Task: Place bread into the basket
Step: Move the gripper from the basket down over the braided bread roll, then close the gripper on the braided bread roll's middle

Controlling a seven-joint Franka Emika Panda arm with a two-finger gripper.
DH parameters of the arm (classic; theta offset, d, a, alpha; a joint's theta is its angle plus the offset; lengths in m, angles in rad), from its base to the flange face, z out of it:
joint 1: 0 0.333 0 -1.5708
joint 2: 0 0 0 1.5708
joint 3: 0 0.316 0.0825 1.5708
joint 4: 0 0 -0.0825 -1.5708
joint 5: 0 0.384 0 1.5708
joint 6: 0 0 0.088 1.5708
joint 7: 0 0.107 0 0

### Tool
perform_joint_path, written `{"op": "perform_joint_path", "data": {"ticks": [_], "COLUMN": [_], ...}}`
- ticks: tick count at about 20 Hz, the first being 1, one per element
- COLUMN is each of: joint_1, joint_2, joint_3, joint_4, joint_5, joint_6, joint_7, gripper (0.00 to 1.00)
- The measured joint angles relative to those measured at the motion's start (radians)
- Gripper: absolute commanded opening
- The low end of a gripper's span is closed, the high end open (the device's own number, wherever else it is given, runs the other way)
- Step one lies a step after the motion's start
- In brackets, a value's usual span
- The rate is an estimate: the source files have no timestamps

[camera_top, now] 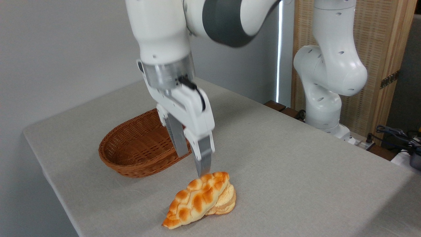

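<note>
The gripper (194, 163) is seen upright, above the table (296, 158), w/ its fingers pointing down toward the bread (194, 199). The jaws are spread, a gap being visible between the two fingers; nothing is held. The nearer fingertip (203, 169) is placed above the loaf's upper right end; contact cannot be told from this view. The farther finger is seen against the basket's near rim.

The bread is found on the table near the front edge, lying diagonally, w/ its pointed end toward the lower left and its blunter end up and to the right. Its crust is glossy, golden-orange, w/ a braided pattern. It is propped on a bun (227, 199), pale orange and layered, which is tucked under the loaf's right end and touches it.

The basket (131, 154) is set behind and left of the bread, apart from it, w/ bare cloth between. It is brown wicker, oval; no contents are seen inside, and its right end is hidden by the gripper and wrist.

The table is covered w/ grey cloth. The arm's base (325, 98) is seen at the right, beyond the table edge, in front of a woven panel (378, 49). Cables (394, 135) are visible at far right.
</note>
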Motion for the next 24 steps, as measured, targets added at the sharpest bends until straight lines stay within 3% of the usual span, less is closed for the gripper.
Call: {"op": "perform_joint_path", "data": {"ticks": [3,9,24], "joint_1": [-0.001,-0.002,0.014], "joint_2": [0.044,0.101,0.127], "joint_3": [0.004,0.004,0.006], "joint_4": [-0.006,-0.007,-0.032], "joint_5": [0.0,0.0,0.0], "joint_6": [0.051,0.111,0.153], "joint_7": [0.067,0.088,0.097], "gripper": [1.0,1.0,1.0]}}
